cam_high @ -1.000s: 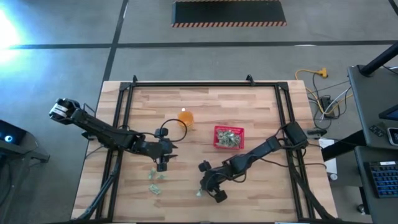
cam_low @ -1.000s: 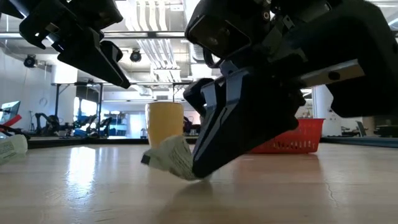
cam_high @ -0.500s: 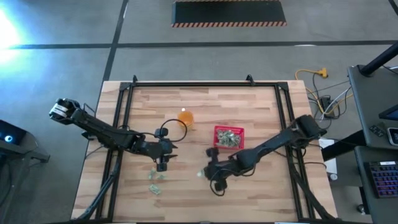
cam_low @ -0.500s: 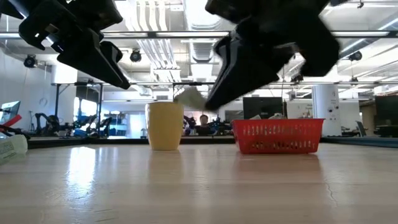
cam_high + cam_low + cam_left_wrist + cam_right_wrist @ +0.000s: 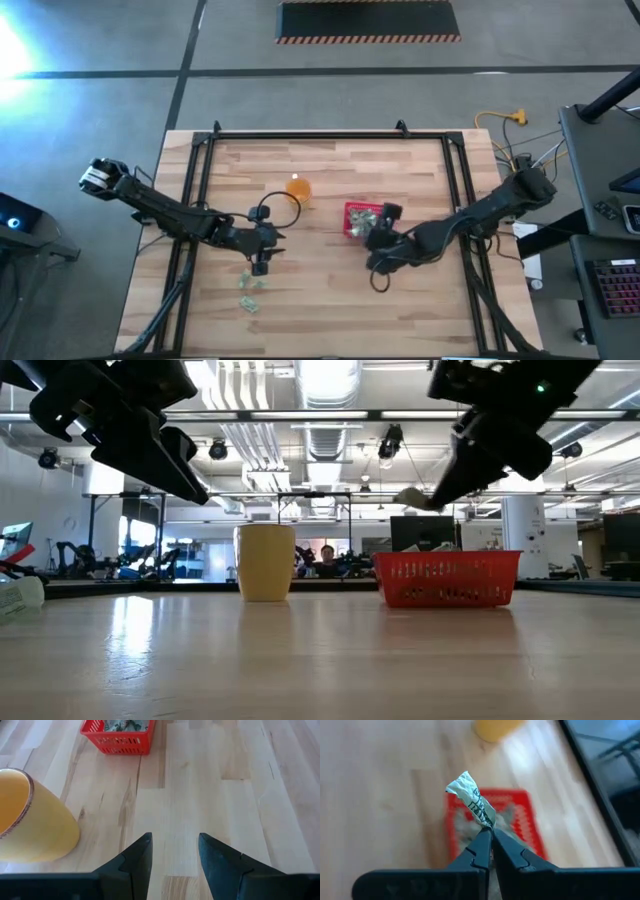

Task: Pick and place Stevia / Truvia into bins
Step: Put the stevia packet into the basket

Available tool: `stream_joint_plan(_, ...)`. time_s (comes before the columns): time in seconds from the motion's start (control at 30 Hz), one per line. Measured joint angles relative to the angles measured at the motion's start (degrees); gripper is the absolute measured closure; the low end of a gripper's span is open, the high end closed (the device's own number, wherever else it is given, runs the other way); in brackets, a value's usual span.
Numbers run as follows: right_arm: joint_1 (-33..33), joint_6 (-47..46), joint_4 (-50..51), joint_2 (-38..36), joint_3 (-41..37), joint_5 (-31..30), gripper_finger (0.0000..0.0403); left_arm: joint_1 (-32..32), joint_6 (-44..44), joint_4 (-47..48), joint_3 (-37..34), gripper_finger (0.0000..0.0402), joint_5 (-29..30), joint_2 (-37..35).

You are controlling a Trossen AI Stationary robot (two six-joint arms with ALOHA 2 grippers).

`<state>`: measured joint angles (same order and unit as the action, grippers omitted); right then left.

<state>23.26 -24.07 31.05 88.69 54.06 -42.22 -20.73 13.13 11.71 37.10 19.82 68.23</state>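
Note:
The red basket (image 5: 368, 221) sits mid-table with several green-and-white packets inside. My right gripper (image 5: 491, 836) is shut on one crumpled packet (image 5: 472, 801) and hovers over the basket (image 5: 522, 822); in the low view the packet (image 5: 410, 497) hangs in the air above the basket (image 5: 447, 577). Three more packets (image 5: 250, 284) (image 5: 248, 305) lie flat on the table near its near edge. My left gripper (image 5: 175, 851) is open and empty, held above the wood just on the far side of those packets (image 5: 260, 262). My right gripper pinches the packet's lower end (image 5: 487, 822) between its two fingertips. The rest of the crumpled paper sticks out past the fingers. The packet is lifted clear, above the basket.
A yellow-orange cup (image 5: 298, 189) stands on the table to the far left of the basket, seen also as the cup (image 5: 31, 820) in the left wrist view. A black frame rail (image 5: 300, 137) runs round the table. Bare wood lies between the two arms.
My right gripper, shut on the packet, has risen from the table near the near edge and swung toward the far right, over the red basket. The packet went from touching the wood to lifted clear. The left arm stayed still.

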Motion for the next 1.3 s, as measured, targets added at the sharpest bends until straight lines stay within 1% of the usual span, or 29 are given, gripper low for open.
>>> stream_joint_plan(0.2,-0.7,-5.2,0.0,-7.2,-7.9,-5.1,0.0394,0.0,0.0,-0.1,0.0,0.0257,0.0,0.0)
stream_joint_plan(0.4,-3.6,-8.3,-0.6,-11.3,-13.9,-5.9,0.0394,0.0,0.0,-0.1,0.0,0.0257,0.1,0.0)
stream_joint_plan(0.53,-5.5,-8.5,-3.5,-12.4,-16.3,-5.9,0.0394,0.0,0.0,-0.1,0.0,0.0257,0.2,0.0)
stream_joint_plan(0.7,-6.9,-5.7,-7.5,-11.9,-17.6,-5.3,0.0394,0.0,0.0,-0.1,0.0,0.0257,0.2,0.0)
stream_joint_plan(1.1,-7.1,-5.5,-7.7,-11.7,-17.7,-5.3,0.0393,0.0,0.0,-0.1,0.0,0.0257,0.2,0.0)
stream_joint_plan(1.2,-7.0,-4.7,-7.7,-11.7,-17.7,-5.3,0.0379,0.0,0.0,-0.1,0.0,0.0257,0.2,0.0)
stream_joint_plan(1.3,-7.0,-4.4,-7.8,-11.7,-17.7,-5.4,0.0355,0.0,0.0,-0.1,0.0,0.0257,0.2,0.0)
